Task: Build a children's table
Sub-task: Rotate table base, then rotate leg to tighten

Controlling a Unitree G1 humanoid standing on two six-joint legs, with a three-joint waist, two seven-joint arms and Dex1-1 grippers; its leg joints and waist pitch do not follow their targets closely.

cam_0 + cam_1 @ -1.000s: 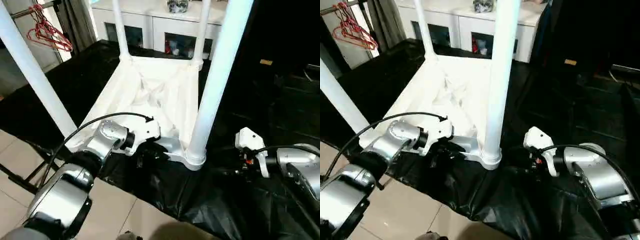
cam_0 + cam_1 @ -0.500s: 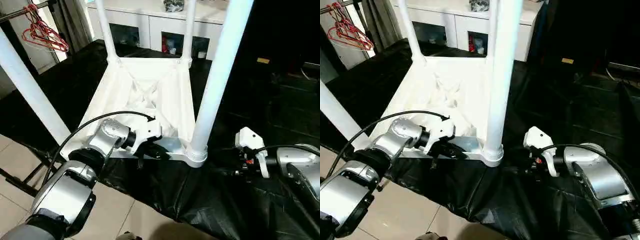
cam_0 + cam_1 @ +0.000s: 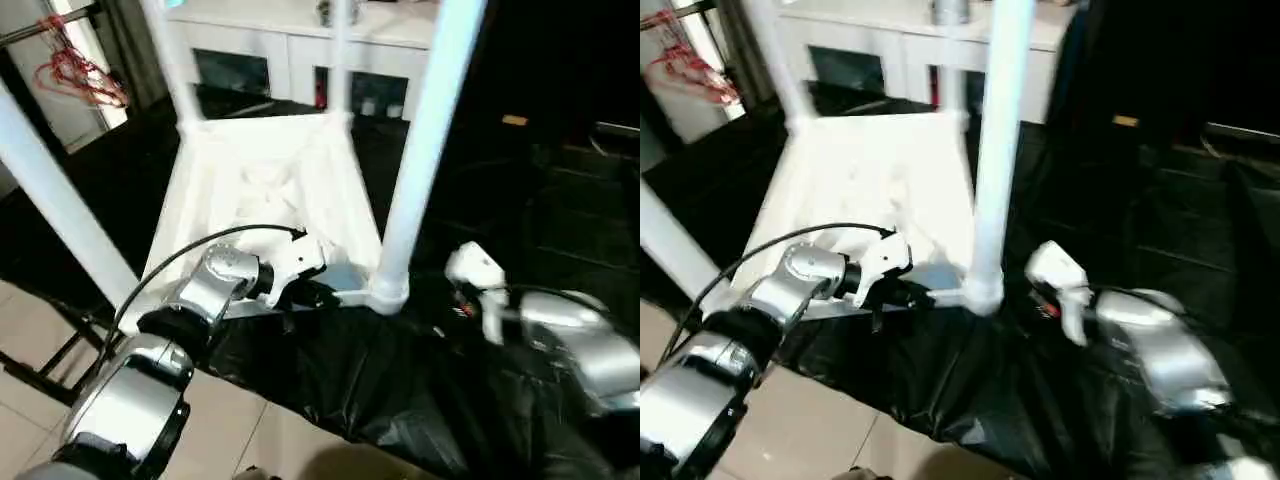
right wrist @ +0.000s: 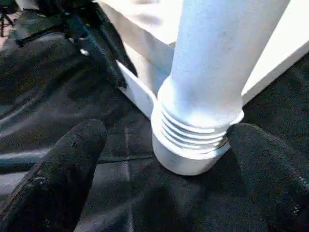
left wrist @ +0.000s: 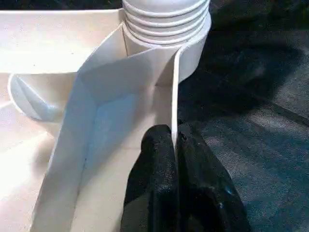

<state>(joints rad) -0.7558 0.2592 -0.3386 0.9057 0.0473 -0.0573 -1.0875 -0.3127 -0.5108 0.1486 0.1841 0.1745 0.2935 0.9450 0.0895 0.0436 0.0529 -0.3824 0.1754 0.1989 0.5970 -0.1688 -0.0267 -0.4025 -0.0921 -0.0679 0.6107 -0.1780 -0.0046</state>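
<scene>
The children's table lies upside down on the black sheet, white, with its legs standing up. My left gripper is shut on the thin rim of the top, one black finger on each side, just short of the near right corner socket. The left gripper also shows at the table's near edge. My right gripper is open wide, its fingers standing either side of the ribbed base of the near right leg without touching it.
A white cabinet with glass doors stands behind the table. Red hangers hang at the far left. The black sheet covers a raised work table under the children's table, with tiles and a black stand's foot at near left.
My right gripper has moved in to the near right leg's base and opened wider. The left gripper has closed on the rim and stays there. The camera has tilted.
</scene>
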